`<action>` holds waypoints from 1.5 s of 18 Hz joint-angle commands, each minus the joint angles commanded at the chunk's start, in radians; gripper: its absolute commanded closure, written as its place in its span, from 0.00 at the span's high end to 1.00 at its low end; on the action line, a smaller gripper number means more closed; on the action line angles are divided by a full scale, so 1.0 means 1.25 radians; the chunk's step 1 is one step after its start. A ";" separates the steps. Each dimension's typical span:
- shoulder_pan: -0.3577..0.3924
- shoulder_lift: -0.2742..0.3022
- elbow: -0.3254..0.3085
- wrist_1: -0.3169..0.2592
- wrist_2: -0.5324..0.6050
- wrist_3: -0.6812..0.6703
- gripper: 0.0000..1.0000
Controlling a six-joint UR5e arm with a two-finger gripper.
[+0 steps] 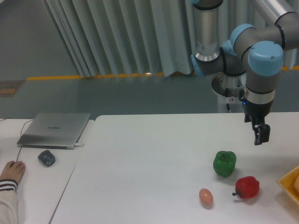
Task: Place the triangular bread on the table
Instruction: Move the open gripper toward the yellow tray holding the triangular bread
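Fixed camera view, only one. UR5e arm with grey links and light-blue joint caps comes in from upper right, wrist pointing down, black two-finger gripper (pixel 261 135) hanging above the large plain white tabletop (pixel 154 168), well off the surface. Nothing between the fingers as far as visible. The fingers are seen at an oblique angle, but the gripper is spread open.

Triangular bread: not clearly in view. Yellow tray (pixel 288 183) is cut off at the right edge, and a pale orange patch inside it (pixel 296 185) is probably part of the bread, too cropped to confirm. Judgement: pick not done yet, and the gripper would need to go right and down toward the tray.

Surroundings: glossy green bell pepper (pixel 224 163) sits just below-left of the gripper, red bell pepper (pixel 247 187) near it toward the tray, small pinkish-brown egg (pixel 206 197) left of the red one. All three sit apart, none touching. The peppers crowd the area beside the tray, leaving open tabletop further left for placing.

Far left: smaller white desk (pixel 42 172) with closed grey laptop (pixel 55 129), a small dark object (pixel 46 158), and a person's hand (pixel 12 171) with striped sleeve. Well apart from the arm.
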 joint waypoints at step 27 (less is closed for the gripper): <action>0.091 0.022 -0.053 0.174 0.002 -0.114 1.00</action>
